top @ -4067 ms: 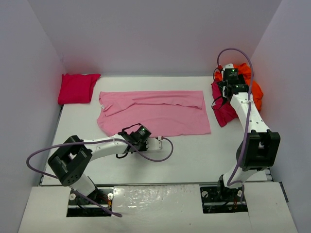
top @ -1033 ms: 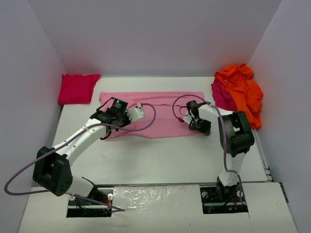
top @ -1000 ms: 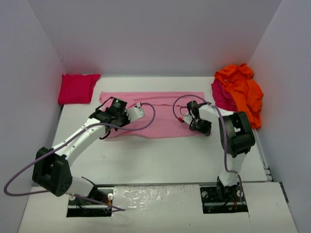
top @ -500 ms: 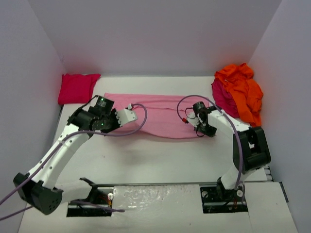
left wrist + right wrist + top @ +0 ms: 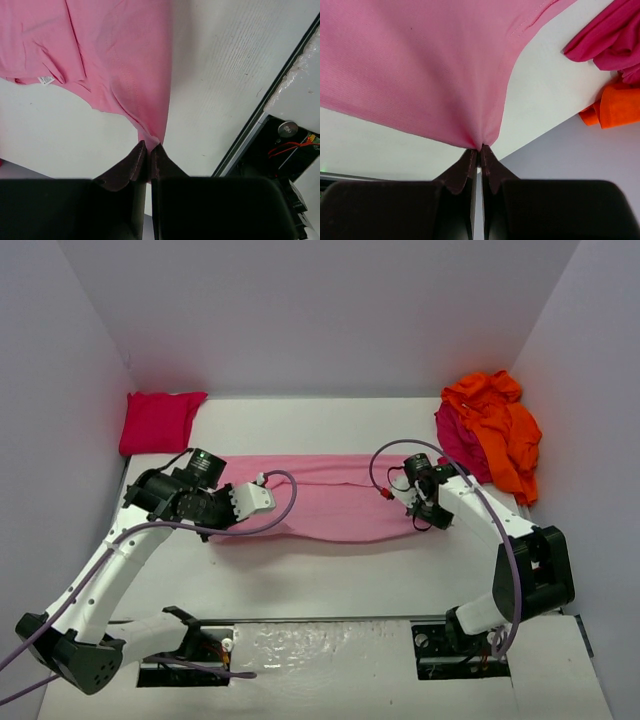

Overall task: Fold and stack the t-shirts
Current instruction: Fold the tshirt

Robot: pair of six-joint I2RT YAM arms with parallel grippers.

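Note:
The light pink t-shirt hangs as a stretched band between both grippers above the white table. My left gripper is shut on its left end, and in the left wrist view the pink t-shirt runs up from the left gripper. My right gripper is shut on its right end, where the pink t-shirt bunches into the right gripper. A folded red t-shirt lies at the back left. The orange t-shirt and the crimson t-shirt lie crumpled at the back right.
White walls close in the table at the back and on both sides. The crimson t-shirt and the orange t-shirt lie just beyond the right gripper. The table's near edge with a black slot shows in the left wrist view.
The left gripper has risen, the right gripper has come down and drawn toward the near side, and both have the pink shirt pinched in them. The shirt has gone from lying flat to hanging as a narrower band.

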